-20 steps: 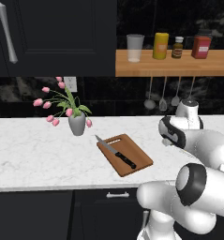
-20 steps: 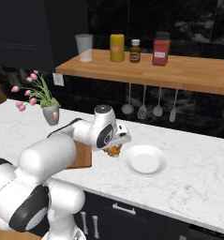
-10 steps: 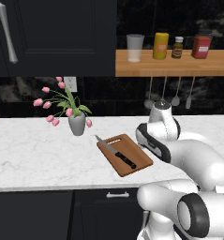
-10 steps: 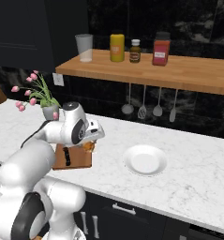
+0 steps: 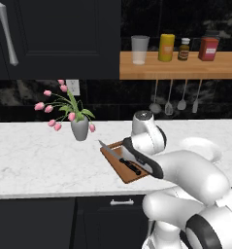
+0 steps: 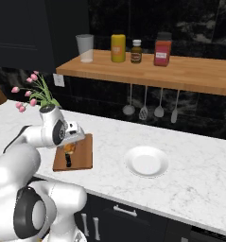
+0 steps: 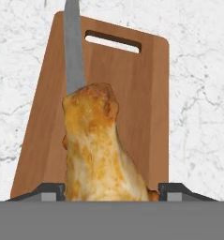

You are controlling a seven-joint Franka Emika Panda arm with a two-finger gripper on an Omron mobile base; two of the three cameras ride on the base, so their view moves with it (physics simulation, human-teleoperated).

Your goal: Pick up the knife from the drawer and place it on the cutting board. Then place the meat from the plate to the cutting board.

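Observation:
The brown cutting board (image 5: pixel 113 151) (image 6: pixel 84 152) (image 7: pixel 137 93) lies on the white marble counter. The knife (image 5: pixel 118 156) (image 7: pixel 73 51) rests along it, its black handle (image 6: pixel 68 163) toward the counter's front. My gripper (image 6: pixel 70 144) (image 7: pixel 108 190) hangs just over the board, shut on the meat (image 6: pixel 69 148) (image 7: pixel 95 145), a yellowish-tan lump that covers part of the blade in the hand view. To the right stands the round white plate (image 6: pixel 146 161) (image 5: pixel 201 145) with nothing on it. Below the counter edge, the drawer (image 5: pixel 121 201) is closed.
A grey vase of pink tulips (image 5: pixel 79 127) (image 6: pixel 36 94) stands left of the board. A wooden shelf (image 6: pixel 147 71) above carries a cup, bottles and jars, with utensils (image 6: pixel 143 111) hanging under it. Bare counter spreads to the left and far right.
My arm has swung left from beside the plate to over the cutting board, carrying the meat with it. Knife, board and plate have stayed put.

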